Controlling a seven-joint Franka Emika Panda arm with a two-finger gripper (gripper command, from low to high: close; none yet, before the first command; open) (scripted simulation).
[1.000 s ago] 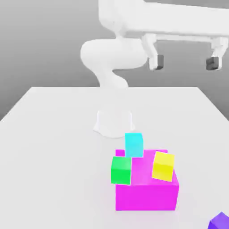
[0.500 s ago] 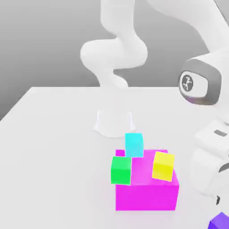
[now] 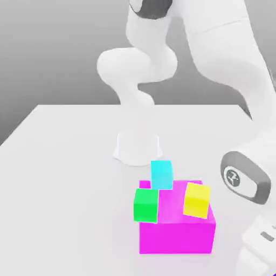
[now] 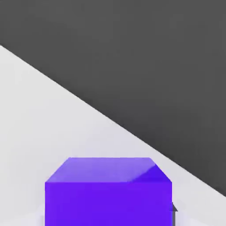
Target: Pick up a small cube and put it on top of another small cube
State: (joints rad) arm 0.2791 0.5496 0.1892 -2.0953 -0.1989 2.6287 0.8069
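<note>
On the white desk (image 3: 64, 161) your arm has swung down past the magenta block (image 3: 178, 229), but whether the end effector grips the purple cube (image 4: 108, 192), you cannot tell.

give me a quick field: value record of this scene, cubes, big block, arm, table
surface: white table
big block: magenta block, toward the exterior view's right
cyan cube: at the block's far edge
green cube: on the block's top, at the near left corner in the exterior view
yellow cube: tilted, on the block's top
purple cube: close under the hand camera, on the table
arm: white arm bent down at the exterior view's right
stacking: no small cube on another yet
</note>
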